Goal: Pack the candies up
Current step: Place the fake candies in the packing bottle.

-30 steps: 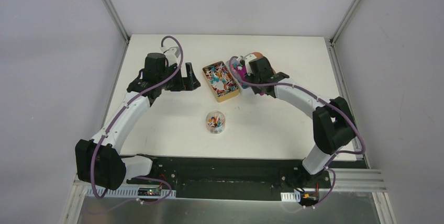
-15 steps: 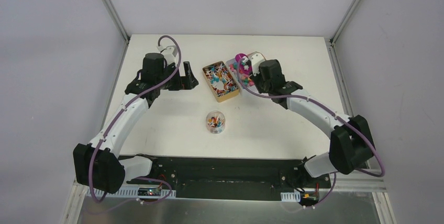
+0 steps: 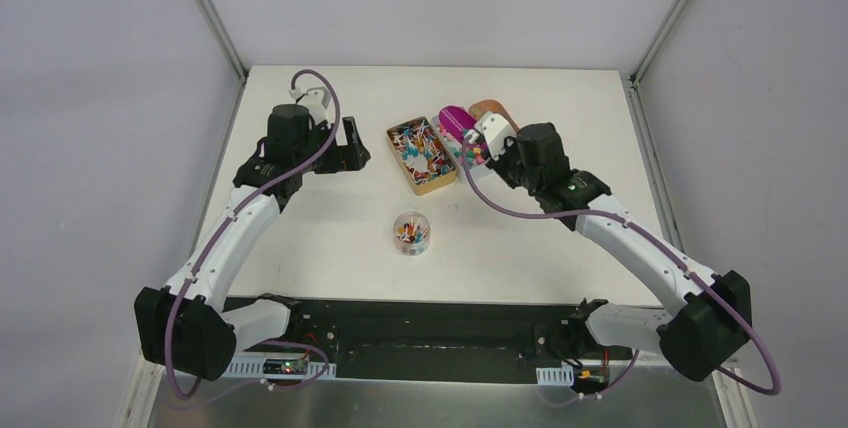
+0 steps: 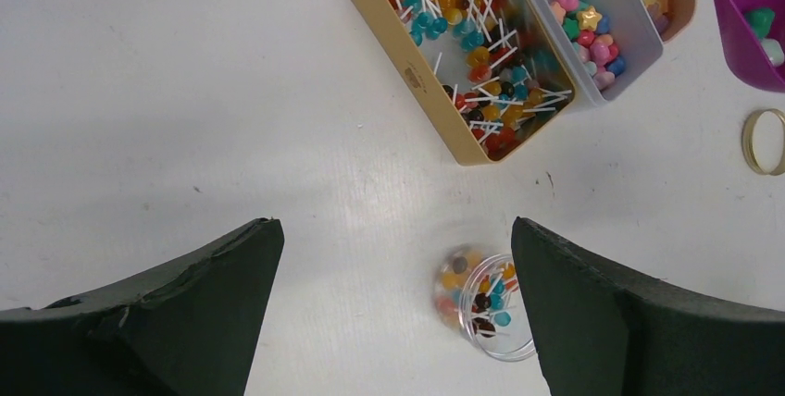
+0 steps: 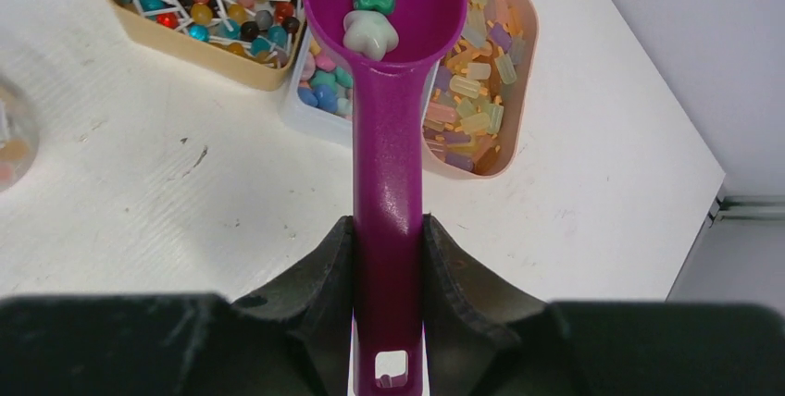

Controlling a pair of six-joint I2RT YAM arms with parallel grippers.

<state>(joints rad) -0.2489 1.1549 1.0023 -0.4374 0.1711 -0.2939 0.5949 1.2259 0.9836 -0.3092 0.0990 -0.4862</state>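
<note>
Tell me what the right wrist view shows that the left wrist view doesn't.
Right wrist only: the right gripper gripping the magenta scoop by its handle, and most of the peach tray. Left wrist only: the open left gripper, a gold ring, the whole clear jar. Both: the gold tin of stick candies, the white tray, the scoop's bowl carrying two star candies.

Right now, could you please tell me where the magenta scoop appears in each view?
Top external: magenta scoop, far centre, right of the gold tin.
Left wrist: scoop bowl, upper right corner.
Right wrist: scoop at centre, in the right tool.
Shared landmark: gold tin.
</note>
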